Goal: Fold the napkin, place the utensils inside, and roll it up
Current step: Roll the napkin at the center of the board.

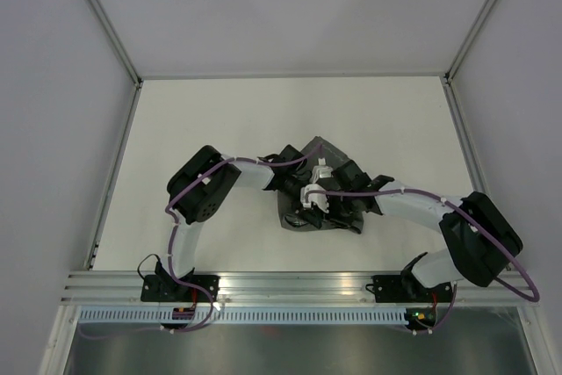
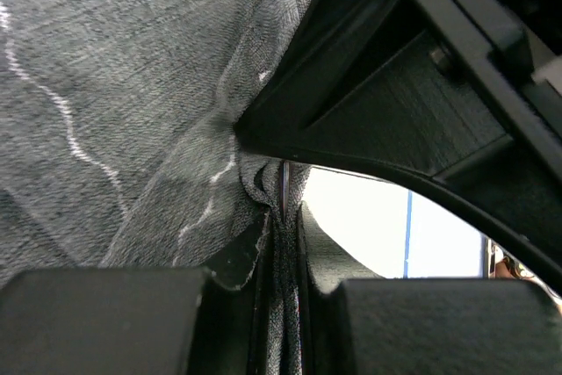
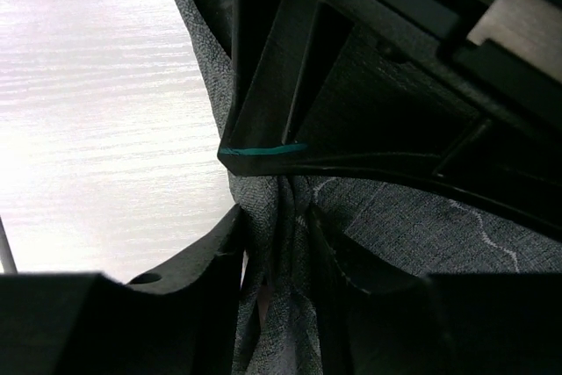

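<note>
Because both arms meet at the middle of the table point(image 1: 176, 129), I read this as a shared grip on the cloth, taken to lift or turn a fold over rather than to move it elsewhere. The left arm point(image 1: 206, 191) reaches in from the left and the right arm point(image 1: 421, 208) from the right, and their wrists nearly touch above the napkin point(image 1: 318, 151).

The napkin lies mostly flat and dark grey under the two wrists, bunched only where the grippers pinch it, with one peaked corner showing at the far side. I judge the fold is only partly made.

The left gripper point(image 2: 281, 243) is clamped on the napkin: a thin doubled edge runs straight down between its fingers, and the rest of the cloth lies away to the left of that view. The right gripper point(image 3: 277, 243) is pressed onto a thicker gathered fold, with cloth filling the gap between its jaws and spilling to the right.

A pale stitched line point(image 2: 68, 125) wanders across the slack fabric, so the hem is close by. I cannot make out the utensils anywhere.
</note>
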Motion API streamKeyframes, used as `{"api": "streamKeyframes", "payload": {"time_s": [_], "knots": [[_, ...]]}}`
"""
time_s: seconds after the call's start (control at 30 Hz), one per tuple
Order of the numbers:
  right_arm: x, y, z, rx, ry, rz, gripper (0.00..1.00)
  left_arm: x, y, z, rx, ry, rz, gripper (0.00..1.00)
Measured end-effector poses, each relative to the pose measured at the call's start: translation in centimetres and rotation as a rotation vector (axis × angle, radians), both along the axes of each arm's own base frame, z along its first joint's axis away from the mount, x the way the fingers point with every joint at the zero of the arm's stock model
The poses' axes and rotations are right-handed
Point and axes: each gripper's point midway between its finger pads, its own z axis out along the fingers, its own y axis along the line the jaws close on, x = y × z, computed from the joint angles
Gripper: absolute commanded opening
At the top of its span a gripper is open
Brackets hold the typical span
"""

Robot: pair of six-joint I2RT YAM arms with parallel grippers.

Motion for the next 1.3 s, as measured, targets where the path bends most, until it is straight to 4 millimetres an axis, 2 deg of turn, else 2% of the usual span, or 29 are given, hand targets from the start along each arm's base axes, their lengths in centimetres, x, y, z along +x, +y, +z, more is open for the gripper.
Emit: {"api": "streamKeyframes", "payload": {"time_s": [0.07, 0.3, 0.37, 0.63, 0.73, 1.0, 1.3], "knots": [[0.0, 0.0, 0.0, 0.004, 0.043, -0.011, 0.27, 0.1, 0.0, 0.0, 0.001, 0.000, 0.003, 0.02], [0.5, -0.2, 0.2, 0.046, 0.267, -0.057, 0.20, 0.5, 0.1, 0.0, 0.004, 0.005, 0.019, 0.04], [0.7, -0.4, 0.3, 0.063, 0.336, -0.065, 0.13, 0.7, 0.2, 0.0, 0.012, 0.015, 0.033, 0.07], [1.2, -0.3, 0.2, 0.113, 0.481, -0.017, 0.02, 1.1, 0.3, 0.0, 0.058, 0.124, 0.126, 0.24], [1.3, -0.4, 0.2, 0.132, 0.519, -0.018, 0.00, 1.1, 0.3, -0.1, 0.060, 0.156, 0.160, 0.31], [1.4, -0.6, 0.1, 0.186, 0.654, -0.075, 0.00, 1.8, 1.1, 0.3, 0.050, 0.225, 0.304, 0.37], [1.5, -0.7, -0.2, 0.166, 0.810, -0.181, 0.00, 6.0, 1.7, 1.7, -0.008, 0.019, 0.551, 0.38]]}}
